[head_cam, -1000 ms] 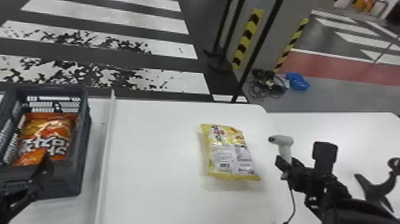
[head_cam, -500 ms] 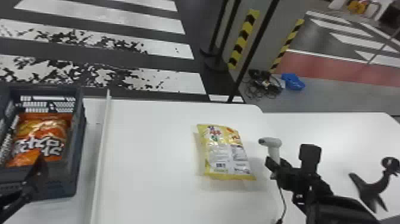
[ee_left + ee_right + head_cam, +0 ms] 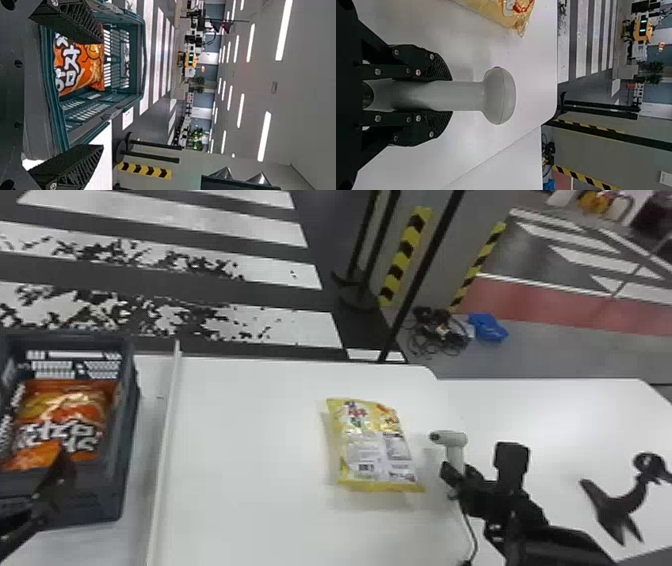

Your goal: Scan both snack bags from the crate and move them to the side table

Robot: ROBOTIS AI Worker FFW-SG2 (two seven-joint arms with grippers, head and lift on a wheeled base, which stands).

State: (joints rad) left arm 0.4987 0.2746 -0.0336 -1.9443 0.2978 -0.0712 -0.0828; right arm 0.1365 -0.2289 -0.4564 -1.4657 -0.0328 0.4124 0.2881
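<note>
In the head view, my left gripper (image 3: 42, 497) is over the near end of the dark crate (image 3: 129, 430), which holds an orange snack bag (image 3: 62, 420). The left wrist view has that gripper (image 3: 101, 92) open, its fingers wide apart, with the orange bag (image 3: 79, 65) lying beyond them inside the crate (image 3: 136, 59). My right gripper (image 3: 456, 476) is shut on the grip of a pale scanner (image 3: 450, 437), just right of the yellow snack bag (image 3: 375, 447) lying on the white table (image 3: 250, 440). Seen from the right wrist, the gripper (image 3: 449, 95) clasps the scanner (image 3: 498, 95).
A raised white strip (image 3: 165, 440) runs between crate and yellow bag. The scanner's cable (image 3: 470, 525) hangs down to the table. Farther right, a black curved stand (image 3: 617, 505) is on the adjoining white table (image 3: 560, 410). Dark poles rise behind the table edge.
The right gripper and scanner have shifted left, closer to the yellow bag. The whole head view has slid slightly, moving the crate and table leftward in it. The left gripper remains over the crate.
</note>
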